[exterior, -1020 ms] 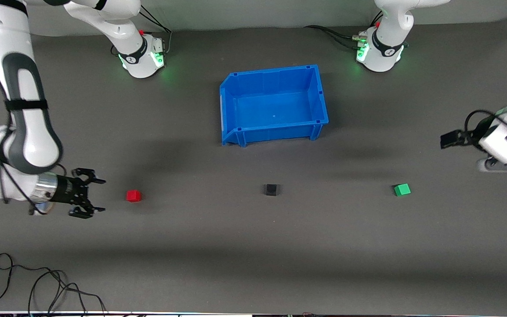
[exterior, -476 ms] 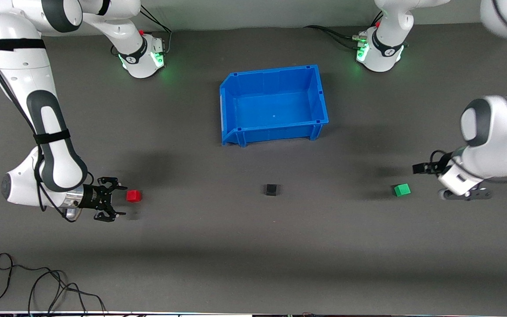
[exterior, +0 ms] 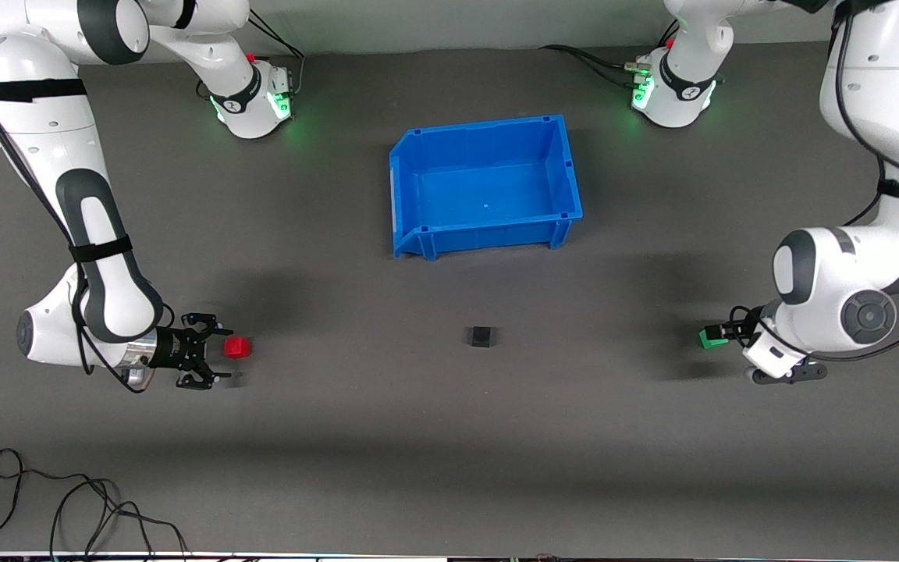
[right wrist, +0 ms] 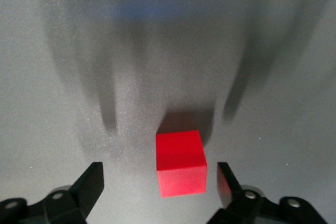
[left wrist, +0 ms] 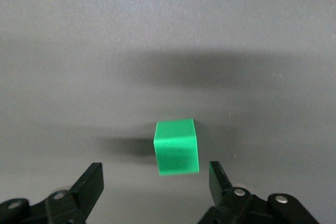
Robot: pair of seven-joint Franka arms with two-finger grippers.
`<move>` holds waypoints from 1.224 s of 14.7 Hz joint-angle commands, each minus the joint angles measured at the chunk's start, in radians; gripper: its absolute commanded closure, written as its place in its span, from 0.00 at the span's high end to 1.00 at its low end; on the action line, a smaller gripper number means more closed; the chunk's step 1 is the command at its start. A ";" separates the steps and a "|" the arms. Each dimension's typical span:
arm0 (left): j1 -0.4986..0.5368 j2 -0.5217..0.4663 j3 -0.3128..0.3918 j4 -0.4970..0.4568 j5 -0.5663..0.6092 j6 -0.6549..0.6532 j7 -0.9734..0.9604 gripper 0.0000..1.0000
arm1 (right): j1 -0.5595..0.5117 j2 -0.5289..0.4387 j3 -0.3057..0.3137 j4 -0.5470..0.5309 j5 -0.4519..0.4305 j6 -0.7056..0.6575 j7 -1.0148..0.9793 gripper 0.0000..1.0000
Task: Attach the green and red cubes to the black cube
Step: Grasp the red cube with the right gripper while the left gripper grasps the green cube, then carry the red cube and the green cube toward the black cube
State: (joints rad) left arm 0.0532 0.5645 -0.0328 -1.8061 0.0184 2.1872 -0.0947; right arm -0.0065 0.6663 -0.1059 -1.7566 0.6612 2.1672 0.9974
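Note:
The red cube (exterior: 236, 347) sits on the grey table toward the right arm's end. My right gripper (exterior: 214, 352) is open and low, its fingertips just short of the cube; the right wrist view shows the red cube (right wrist: 180, 162) just ahead of the open jaws (right wrist: 160, 179). The green cube (exterior: 708, 337) lies toward the left arm's end, partly hidden by my left gripper (exterior: 725, 332), which is open right beside it. The left wrist view shows the green cube (left wrist: 177, 146) just ahead of the open jaws (left wrist: 156, 177). The black cube (exterior: 481, 336) rests alone between them.
A blue bin (exterior: 568, 204) stands empty, farther from the front camera than the black cube. Loose black cables (exterior: 67, 503) lie at the near edge toward the right arm's end.
Both arms have come down and moved inward. My right gripper has closed in on the red cube and my left gripper has reached the green cube. No cube has moved.

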 commanded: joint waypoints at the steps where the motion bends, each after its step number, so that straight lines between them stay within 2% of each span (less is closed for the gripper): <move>1: -0.009 0.046 0.002 0.031 -0.002 0.035 -0.023 0.80 | 0.003 -0.004 -0.005 -0.012 0.037 0.003 -0.048 0.57; 3: -0.004 0.051 0.002 0.033 -0.003 0.036 -0.023 0.78 | 0.003 -0.005 -0.005 -0.012 0.037 0.002 -0.049 0.47; 4: -0.004 0.054 0.002 0.033 -0.002 0.036 -0.023 0.75 | 0.003 -0.007 -0.005 -0.012 0.037 0.002 -0.049 0.38; 6: -0.004 0.077 0.002 0.034 -0.002 0.063 -0.025 0.69 | 0.003 -0.011 -0.005 -0.012 0.037 0.000 -0.049 0.30; 10: -0.006 0.084 0.002 0.034 -0.003 0.069 -0.051 0.45 | 0.010 -0.051 -0.002 0.012 0.035 -0.006 -0.028 0.29; 15: -0.015 0.071 -0.004 0.063 -0.003 0.042 -0.102 0.06 | 0.112 -0.076 -0.003 0.141 0.021 -0.086 0.188 0.28; 18: -0.024 0.058 -0.033 0.169 -0.003 -0.122 -0.231 0.00 | 0.177 -0.071 -0.005 0.154 0.021 -0.075 0.265 0.28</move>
State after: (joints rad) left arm 0.0482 0.6409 -0.0500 -1.7107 0.0162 2.1763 -0.2208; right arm 0.1357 0.5887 -0.0992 -1.6121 0.6713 2.0950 1.2146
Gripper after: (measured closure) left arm 0.630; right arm 0.599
